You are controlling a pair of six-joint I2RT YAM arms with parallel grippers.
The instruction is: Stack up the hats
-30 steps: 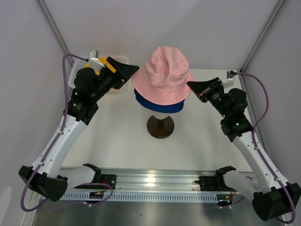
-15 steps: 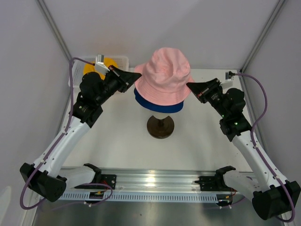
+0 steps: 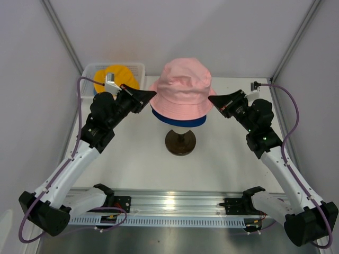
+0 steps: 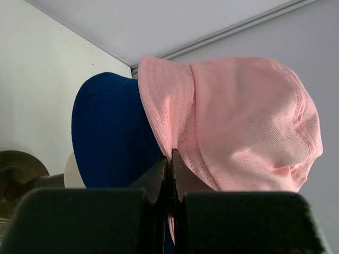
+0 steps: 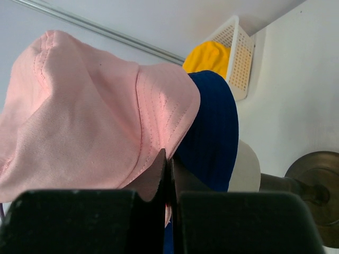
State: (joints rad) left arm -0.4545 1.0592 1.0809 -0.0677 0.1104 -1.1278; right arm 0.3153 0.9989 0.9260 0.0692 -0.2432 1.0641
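The left gripper (image 3: 151,94) and right gripper (image 3: 213,98) are each pinching the brim of the pink hat (image 3: 183,87), which is covering the blue hat (image 3: 180,120); the basket (image 3: 139,67) is holding the yellow hat (image 3: 119,74).

Robotics lab test cell: white table (image 3: 132,159) enclosed by plain pale wall panels (image 3: 159,32) on metal struts (image 3: 59,32); slotted aluminium rail (image 3: 175,201) at near edge, cabled left arm (image 3: 74,159) and right arm (image 3: 283,172) mounted there

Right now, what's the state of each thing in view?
pink hat: over the blue hat, brim pinched on both sides.
blue hat: on the stand, under the pink hat.
yellow hat: lying in the basket.
basket: far left corner, holding the yellow hat.
left gripper: shut on the pink hat's brim.
right gripper: shut on the pink hat's brim.
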